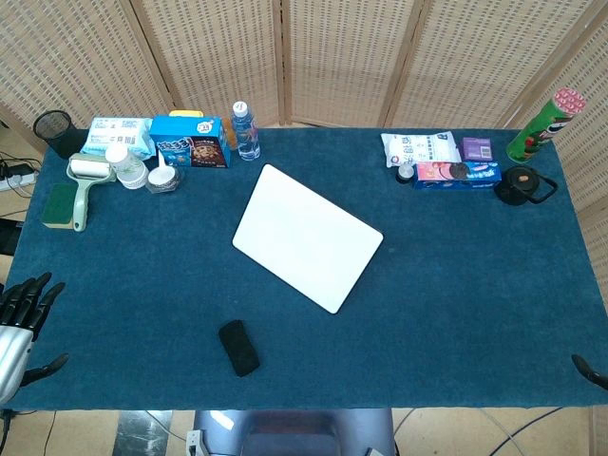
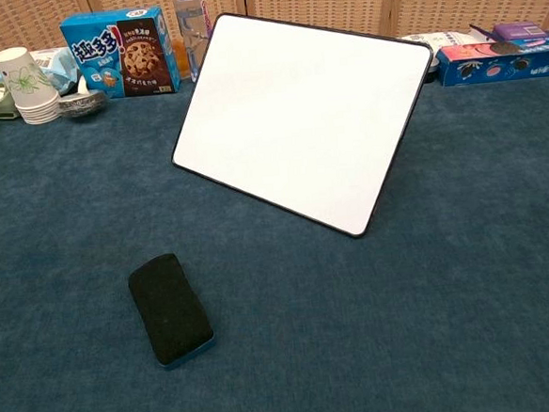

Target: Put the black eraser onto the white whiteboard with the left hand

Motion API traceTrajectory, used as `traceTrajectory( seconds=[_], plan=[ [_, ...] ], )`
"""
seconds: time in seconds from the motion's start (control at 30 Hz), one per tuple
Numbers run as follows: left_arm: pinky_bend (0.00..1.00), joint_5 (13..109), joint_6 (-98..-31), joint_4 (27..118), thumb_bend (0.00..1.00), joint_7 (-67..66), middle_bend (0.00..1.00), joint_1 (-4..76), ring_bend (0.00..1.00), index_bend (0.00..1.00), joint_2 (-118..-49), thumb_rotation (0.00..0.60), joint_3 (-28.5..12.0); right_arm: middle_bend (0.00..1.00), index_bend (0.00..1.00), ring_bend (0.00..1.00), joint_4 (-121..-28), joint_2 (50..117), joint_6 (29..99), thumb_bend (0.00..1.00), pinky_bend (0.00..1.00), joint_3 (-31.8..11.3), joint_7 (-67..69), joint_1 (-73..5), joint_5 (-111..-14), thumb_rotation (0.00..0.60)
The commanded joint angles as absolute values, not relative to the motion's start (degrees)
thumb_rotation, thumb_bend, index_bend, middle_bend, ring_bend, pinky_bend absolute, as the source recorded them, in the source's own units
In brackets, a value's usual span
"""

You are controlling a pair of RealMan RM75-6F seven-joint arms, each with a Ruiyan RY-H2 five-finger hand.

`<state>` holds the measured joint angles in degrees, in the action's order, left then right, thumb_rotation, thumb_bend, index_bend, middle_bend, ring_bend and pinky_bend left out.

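Observation:
The black eraser (image 1: 238,347) (image 2: 169,308) lies on the blue table cloth near the front edge, a little left of centre. The white whiteboard (image 1: 307,236) (image 2: 296,115) stands tilted in the middle of the table, turned at an angle, with nothing on it. My left hand (image 1: 23,323) hangs at the table's left edge, well to the left of the eraser, fingers spread and holding nothing. Only a dark tip of my right hand (image 1: 589,370) shows at the table's right front corner. The chest view shows neither hand.
Along the back left stand a cookie box (image 1: 190,140), a water bottle (image 1: 246,131), paper cups (image 1: 128,168), a wipes pack (image 1: 118,136) and a lint roller (image 1: 84,185). At the back right are snack packs (image 1: 442,160), a green can (image 1: 540,126) and a black cup (image 1: 521,185).

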<state>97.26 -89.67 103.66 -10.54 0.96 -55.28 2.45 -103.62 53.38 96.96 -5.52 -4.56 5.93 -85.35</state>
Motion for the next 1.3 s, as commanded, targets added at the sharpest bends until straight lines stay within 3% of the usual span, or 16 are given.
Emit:
traceTrajectory(
  seconds=[0.03,0.3,0.67,1.03,1.3],
  plan=[
    [0.07,97.4,-89.6,103.5,0.13,-10.8,0.00,0.9,0.00,0.00,-55.4,0.600,2.5,0.05,0.08,0.01,-103.6,53.4,97.0,0.01,0.00,-5.5,-4.6,6.0,-85.4,0.600],
    [0.07,102.2,-87.8,101.8,0.13,-9.5,0.00,4.1,0.00,0.00,-55.3,0.600,2.2,0.05,0.08,0.01,-103.7,53.5,96.9,0.01,0.00,-5.6,-4.6,5.9,-85.2,0.600],
    [0.07,116.7,-67.4,99.0,0.20,-5.8,0.00,23.1,0.00,0.00,-56.9,0.600,2.1,0.05,0.08,0.01,-103.8,53.5,96.4,0.01,0.00,-5.8,-4.9,5.7,-84.5,0.600],
    [0.11,116.1,-52.4,96.0,0.21,-10.7,0.00,33.7,0.00,0.00,-67.3,0.600,1.0,0.05,0.08,0.01,-103.3,53.3,95.5,0.01,0.00,-6.2,-3.9,5.3,-83.2,0.600],
    [0.13,113.1,-46.2,94.3,0.21,-13.8,0.00,37.7,0.00,0.00,-72.9,0.600,0.7,0.05,0.08,0.01,-103.2,53.0,95.4,0.01,0.00,-6.3,-3.3,5.3,-83.0,0.600]
  ],
)
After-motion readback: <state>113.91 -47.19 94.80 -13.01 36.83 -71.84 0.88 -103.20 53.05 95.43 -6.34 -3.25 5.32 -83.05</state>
